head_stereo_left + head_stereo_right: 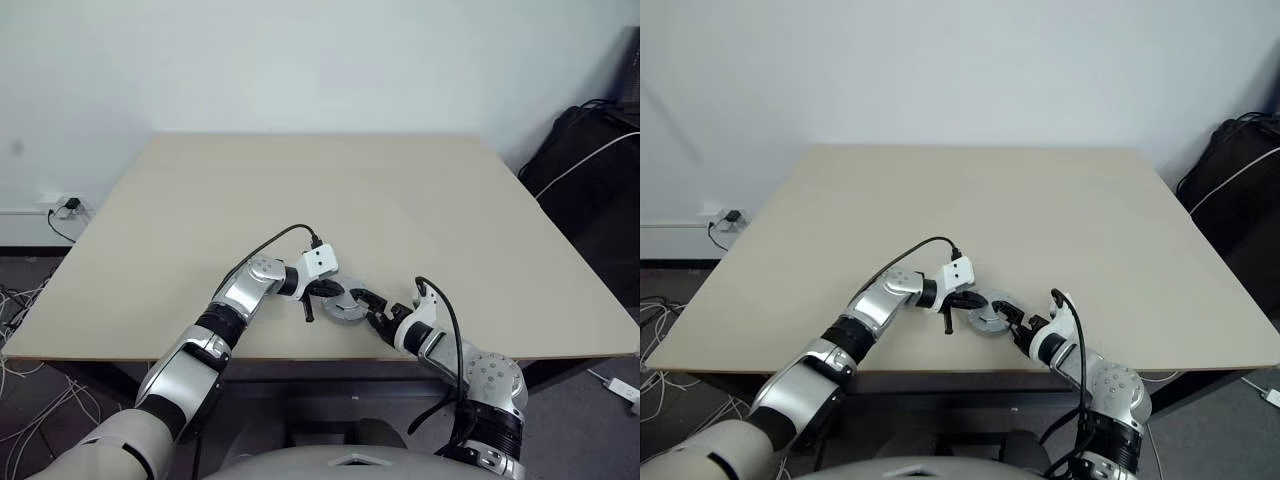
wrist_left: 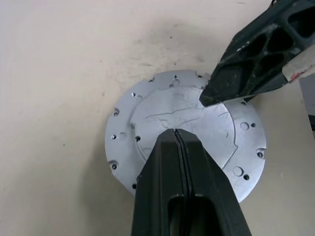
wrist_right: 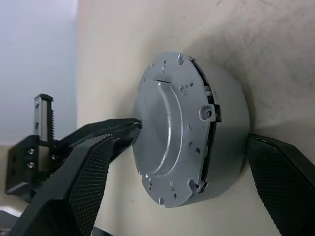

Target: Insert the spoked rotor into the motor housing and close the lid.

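The left gripper (image 2: 175, 133), its two black fingers pressed together, rests its tip on the smooth raised centre of the pale silver lid (image 2: 147, 110) (scratched, with small holes round its rim) lying on the beige table (image 2: 59, 73), while another black finger (image 2: 256, 54) touches the lid's far side.

Beige square table (image 1: 330, 190) fills centre; top plain, faint scuffs. Plain white wall (image 1: 300, 60) behind, 12 o'clock, evenly lit, no hard shadows. Dark grey floor (image 1: 30, 280) shows at 9 and 3 o'clock. Wall socket (image 1: 62, 203) at 9 o'clock with black plug and cord. Loose pale cables (image 1: 20, 310) on floor at 8 o'clock. Black bag (image 1: 590, 170) at 2 o'clock, white cable (image 1: 585, 160) draped across it. White power strip (image 1: 622, 388) at 4 o'clock.
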Controlling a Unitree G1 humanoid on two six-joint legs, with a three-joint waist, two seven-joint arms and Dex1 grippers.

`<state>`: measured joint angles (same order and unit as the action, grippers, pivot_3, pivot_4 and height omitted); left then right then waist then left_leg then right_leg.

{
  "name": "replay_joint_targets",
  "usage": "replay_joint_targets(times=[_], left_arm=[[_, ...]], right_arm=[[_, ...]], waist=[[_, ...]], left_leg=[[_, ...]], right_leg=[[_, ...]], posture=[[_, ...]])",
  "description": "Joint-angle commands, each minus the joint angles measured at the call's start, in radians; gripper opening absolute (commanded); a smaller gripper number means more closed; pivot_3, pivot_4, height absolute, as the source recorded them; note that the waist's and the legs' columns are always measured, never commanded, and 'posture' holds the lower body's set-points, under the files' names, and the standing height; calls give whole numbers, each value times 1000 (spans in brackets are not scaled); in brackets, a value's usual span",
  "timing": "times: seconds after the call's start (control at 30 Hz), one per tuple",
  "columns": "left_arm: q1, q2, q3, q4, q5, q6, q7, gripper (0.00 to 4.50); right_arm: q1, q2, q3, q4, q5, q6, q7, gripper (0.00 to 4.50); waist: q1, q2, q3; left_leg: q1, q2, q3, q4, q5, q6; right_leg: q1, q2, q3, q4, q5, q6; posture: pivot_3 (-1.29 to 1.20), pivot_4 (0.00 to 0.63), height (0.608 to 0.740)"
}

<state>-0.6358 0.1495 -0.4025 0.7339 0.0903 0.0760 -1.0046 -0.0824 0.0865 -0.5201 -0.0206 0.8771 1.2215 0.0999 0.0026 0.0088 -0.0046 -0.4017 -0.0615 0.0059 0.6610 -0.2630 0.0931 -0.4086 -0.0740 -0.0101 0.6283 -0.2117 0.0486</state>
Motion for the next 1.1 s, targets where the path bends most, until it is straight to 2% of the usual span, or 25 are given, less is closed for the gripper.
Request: replay_joint_targets(times=[0.03, 0.27, 0.4, 0.53, 0.63, 0.67, 1.1], left_arm=[[12, 2, -13, 0, 20, 8, -2, 0], [26, 11, -14, -10, 20, 12, -5, 0], [32, 15, -14, -14, 21, 14, -7, 0], [34, 17, -15, -18, 21, 18, -8, 0], [38, 22, -11, -21, 22, 20, -9, 0], [40, 24, -10, -23, 23, 20, -10, 0], [65, 54, -3, -51, 23, 34, -13, 0]], right_arm=[[-24, 32, 24, 42, 34, -25, 23, 4492], [-9, 29, 63, 54, 49, -24, 55, 4492], [0, 20, 73, 31, 77, -6, 90, 3609], [10, 16, 86, 14, 86, 6, 103, 2272], [11, 19, 85, 21, 76, -4, 91, 1483], [12, 20, 84, 21, 75, -7, 89, 1344], [24, 33, 104, -5, 62, -49, 79, 1334]], waist=[[-8, 0, 0], [-19, 1, -1], [-19, 1, -1], [-19, 2, 0], [-19, 3, 0], [-19, 3, -1], [-19, 4, -1]], left_leg=[[0, 0, 0, 0, 0, 0], [1, 0, 0, 0, 0, 0], [1, 0, 0, 0, 0, 0], [-1, 0, 0, 0, 0, 0], [0, 0, 0, 0, 0, 0], [0, 0, 0, 0, 0, 0], [0, 0, 0, 0, 0, 0]], right_leg=[[0, 0, 0, 0, 0, 0], [1, 0, 0, 1, 0, 1], [0, 0, 0, 1, 0, 0], [-1, 0, 1, 1, 0, 0], [-1, 0, 1, 1, 0, 0], [0, 0, 1, 1, 0, 0], [0, 0, 1, 1, 0, 0]], posture=[[0, 0, 740], [0, 0, 740], [0, 0, 740], [0, 0, 740], [0, 0, 740], [0, 0, 740], [0, 0, 740]])
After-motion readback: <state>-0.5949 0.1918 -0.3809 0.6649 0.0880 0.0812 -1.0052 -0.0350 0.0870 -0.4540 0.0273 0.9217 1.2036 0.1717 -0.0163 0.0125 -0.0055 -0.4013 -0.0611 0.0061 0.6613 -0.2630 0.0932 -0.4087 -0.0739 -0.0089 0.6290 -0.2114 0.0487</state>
